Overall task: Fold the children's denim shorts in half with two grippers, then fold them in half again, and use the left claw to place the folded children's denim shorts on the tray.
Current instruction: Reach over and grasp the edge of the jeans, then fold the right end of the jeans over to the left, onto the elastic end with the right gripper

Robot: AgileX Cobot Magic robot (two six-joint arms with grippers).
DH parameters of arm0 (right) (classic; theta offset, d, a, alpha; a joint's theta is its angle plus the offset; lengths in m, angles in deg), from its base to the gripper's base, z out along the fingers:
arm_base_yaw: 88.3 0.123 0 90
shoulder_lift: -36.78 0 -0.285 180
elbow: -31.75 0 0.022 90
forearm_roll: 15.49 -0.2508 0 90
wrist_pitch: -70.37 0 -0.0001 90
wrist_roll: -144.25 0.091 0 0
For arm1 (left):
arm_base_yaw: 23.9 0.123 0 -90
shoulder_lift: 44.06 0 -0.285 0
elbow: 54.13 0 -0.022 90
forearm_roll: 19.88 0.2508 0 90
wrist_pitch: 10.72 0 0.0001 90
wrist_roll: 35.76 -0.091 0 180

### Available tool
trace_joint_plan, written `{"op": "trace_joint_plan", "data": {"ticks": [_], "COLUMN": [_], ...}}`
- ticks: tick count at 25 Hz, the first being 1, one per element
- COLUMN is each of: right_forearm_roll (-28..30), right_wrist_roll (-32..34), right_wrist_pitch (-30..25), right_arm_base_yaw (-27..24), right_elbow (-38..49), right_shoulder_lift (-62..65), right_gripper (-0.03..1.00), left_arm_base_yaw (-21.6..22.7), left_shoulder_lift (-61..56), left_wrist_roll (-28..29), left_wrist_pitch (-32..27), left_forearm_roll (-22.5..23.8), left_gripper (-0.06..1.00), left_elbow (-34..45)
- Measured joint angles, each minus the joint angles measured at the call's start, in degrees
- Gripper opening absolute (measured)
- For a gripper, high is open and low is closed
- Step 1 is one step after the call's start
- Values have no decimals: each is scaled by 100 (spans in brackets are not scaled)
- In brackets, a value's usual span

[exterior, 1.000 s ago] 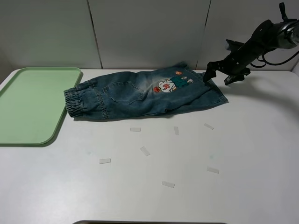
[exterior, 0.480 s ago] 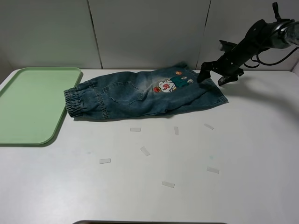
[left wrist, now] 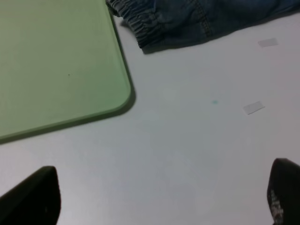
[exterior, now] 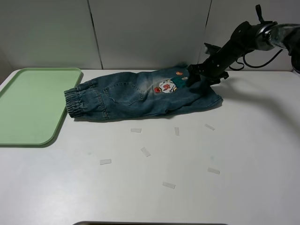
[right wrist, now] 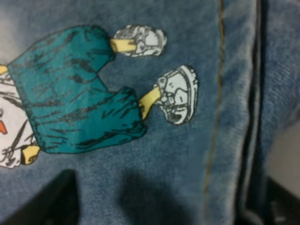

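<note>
- The children's denim shorts point(exterior: 140, 96) lie flat on the white table point(exterior: 243, 154), not yet folded, cartoon patch point(exterior: 168, 86) facing up.
- Their long axis runs straight away from the tray point(exterior: 33, 105). The elastic waistband point(exterior: 75, 102) overlaps the tray's edge at one corner, and the leg hems are at the end far from the tray.
- The right gripper point(exterior: 197, 78) is down on that far end, at the hem corner just past the patch. It's plainly the nearer arm for lifting this end.
- As I read it, the first fold means carrying the far hem toward the tray, along the long axis.
- The right claw's fingers straddle denim and hem stitching in its own camera. I can't tell whether they pinch cloth or only rest on it.
- The left gripper point(left wrist: 159, 199) is out of the high view. Its claw is spread wide with nothing between the tips, hovering over bare table near the tray's rounded corner, waistband ahead of it.
- Only the high view gives the full layout, with the tape scraps point(exterior: 146, 151) on the table. Only the right wrist view shows the hem seam up close. Only the left wrist view shows the left claw at all.
</note>
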Motion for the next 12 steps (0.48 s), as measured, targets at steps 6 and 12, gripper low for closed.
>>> {"op": "trace_joint_plan", "data": {"ticks": [6, 12], "right_forearm_roll": [632, 1906], "right_wrist_roll": [272, 878], "right_wrist_pitch": [-152, -581], "right_arm_base_yaw": [11, 46], "right_elbow": [-6, -17], "right_shoulder_lift": [0, 123], "right_gripper": [15, 13], "left_arm_base_yaw": [0, 0], "left_shoulder_lift": [0, 0], "left_wrist_roll": [0, 0], "left_wrist_pitch": [0, 0], "left_forearm_roll": [0, 0], "left_gripper": [87, 87], "left_elbow": [0, 0]}}
